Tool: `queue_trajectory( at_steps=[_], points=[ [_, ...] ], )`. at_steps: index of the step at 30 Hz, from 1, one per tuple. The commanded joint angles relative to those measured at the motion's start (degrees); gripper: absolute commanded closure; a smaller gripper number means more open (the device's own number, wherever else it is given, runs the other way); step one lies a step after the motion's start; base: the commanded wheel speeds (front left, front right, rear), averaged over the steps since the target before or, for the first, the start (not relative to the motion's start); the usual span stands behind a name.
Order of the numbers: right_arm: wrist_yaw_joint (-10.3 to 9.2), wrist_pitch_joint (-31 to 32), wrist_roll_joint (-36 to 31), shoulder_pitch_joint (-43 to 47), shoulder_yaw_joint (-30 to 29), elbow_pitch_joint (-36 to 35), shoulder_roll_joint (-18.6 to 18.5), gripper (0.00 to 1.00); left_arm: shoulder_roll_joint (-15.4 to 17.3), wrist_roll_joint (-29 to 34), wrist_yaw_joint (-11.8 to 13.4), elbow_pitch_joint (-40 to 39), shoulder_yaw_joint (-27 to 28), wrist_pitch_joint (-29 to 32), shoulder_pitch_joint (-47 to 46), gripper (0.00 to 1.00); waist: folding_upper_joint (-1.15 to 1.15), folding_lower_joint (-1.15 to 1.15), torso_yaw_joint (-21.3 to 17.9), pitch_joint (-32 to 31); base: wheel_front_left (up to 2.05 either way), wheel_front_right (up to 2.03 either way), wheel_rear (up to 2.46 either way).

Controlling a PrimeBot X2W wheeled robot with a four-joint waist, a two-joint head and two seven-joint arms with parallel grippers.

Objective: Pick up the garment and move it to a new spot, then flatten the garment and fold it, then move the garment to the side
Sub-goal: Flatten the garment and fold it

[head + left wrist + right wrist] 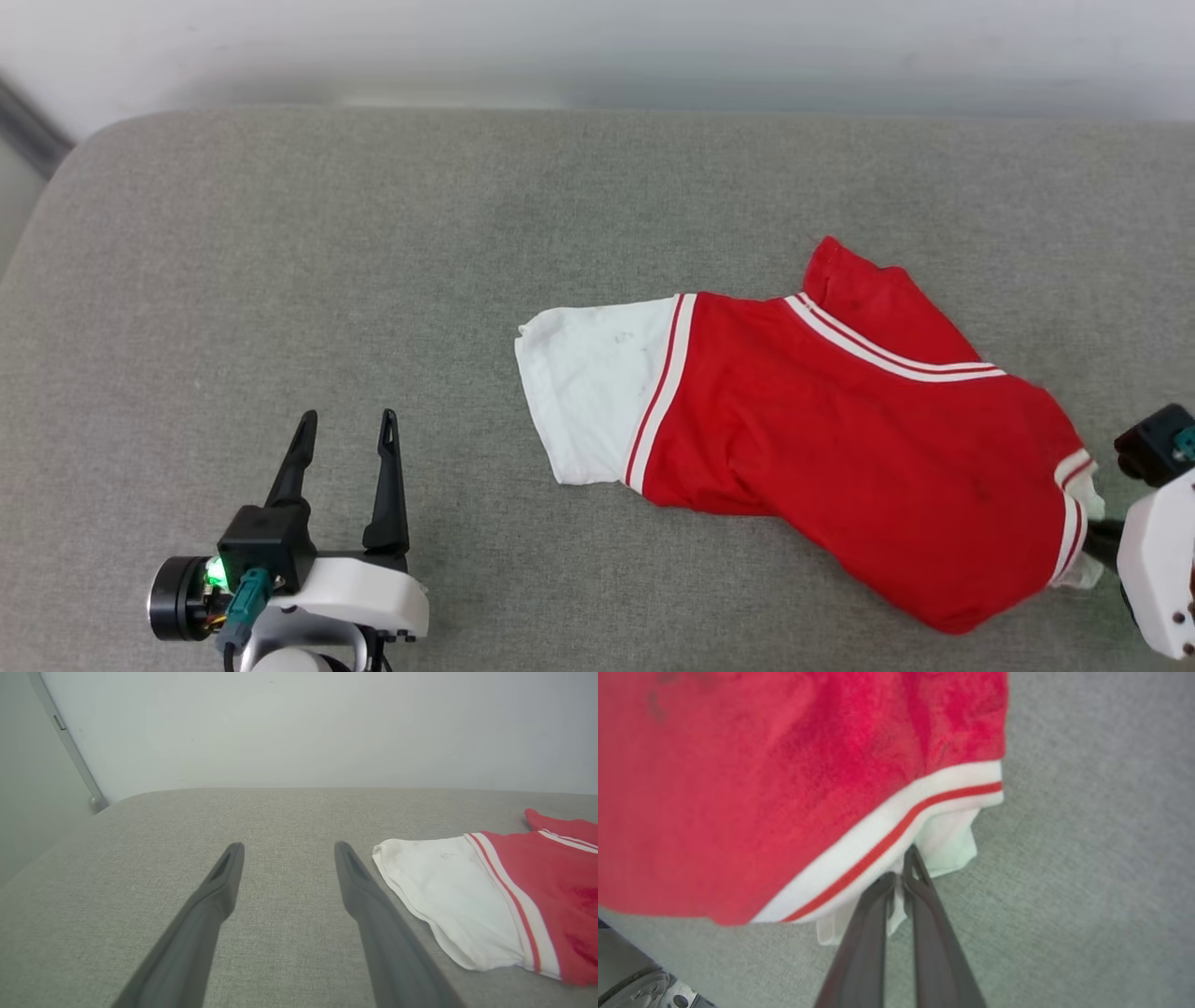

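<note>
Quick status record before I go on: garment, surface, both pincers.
garment: red with white sleeves, rumpled, lying on the surface, not folded
surface: grey woven fabric
left pincer: open, empty, apart from the garment's near white sleeve
right pincer: shut on white sleeve fabric at the garment's right end
</note>
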Motion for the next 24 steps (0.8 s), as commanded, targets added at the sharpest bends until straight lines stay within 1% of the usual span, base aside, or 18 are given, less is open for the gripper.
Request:
queue_trajectory(
  at_steps=[1,2,5,8,11,14,16,19,22,24],
  points=[
    [-0.1,-0.9,-0.4,0.4,-0.8,0.4,0.9,0.52,0.0,0.5,0.0,0.0,0.2,-0.1,1.0,0.0,0.0,0.0,-0.3,-0.7,0.0,0.0,0.0],
    [-0.1,-1.7,-0.7,0.5,-1.6,0.4,0.7,0.0,0.0,0.5,0.1,0.1,0.1,-0.1,1.4,0.0,0.0,0.0,-0.4,-1.2,0.0,0.0,0.0],
    [-0.09,-3.1,-1.3,0.9,-4.2,-0.9,-1.1,0.0,-0.1,0.6,0.3,0.2,0.3,-0.2,2.1,0.0,0.0,0.0,-0.9,-2.6,0.0,0.0,0.0],
    [-0.08,-3.1,-1.6,0.9,-7.6,-3.8,-4.3,0.0,-0.1,0.7,0.3,-0.1,0.5,-0.2,3.0,0.0,0.0,0.0,-1.3,-3.5,0.0,0.0,0.0],
    [-0.08,-2.6,-2.1,0.2,-12.1,-6.9,-8.2,0.0,-0.2,0.7,0.3,-0.3,0.6,-0.1,3.5,0.0,0.0,0.0,-1.5,-3.7,0.0,0.0,0.0],
    [-0.07,-1.4,-2.6,-0.9,-17.0,-9.6,-11.0,0.0,-0.2,0.6,0.3,-0.7,0.6,-0.2,3.2,0.0,0.0,0.0,-1.6,-3.4,0.0,0.0,0.0],
    [-0.07,0.4,-3.2,-1.8,-19.8,-11.4,-12.3,0.0,-0.2,0.6,0.2,-0.9,0.6,-0.2,2.8,0.0,0.0,0.0,-1.4,-2.9,0.0,0.0,0.0],
    [-0.07,5.0,-4.2,-2.9,-22.5,-14.0,-12.4,0.0,-0.3,0.6,0.1,-1.2,0.5,-0.2,1.9,0.0,0.0,0.0,-0.9,-1.8,0.0,0.0,0.0],
    [-0.07,11.8,-4.1,-3.7,-23.0,-15.8,-10.7,0.0,-0.3,0.7,-0.1,-1.4,0.4,-0.2,1.1,0.0,0.0,0.0,-0.3,-0.5,0.0,0.0,0.0],
    [-0.07,16.1,-4.0,-4.2,-22.8,-16.1,-8.9,0.0,-0.3,0.6,-0.2,-1.6,0.2,-0.2,0.5,0.0,0.0,0.0,0.1,0.5,0.0,0.0,0.0]
  ],
)
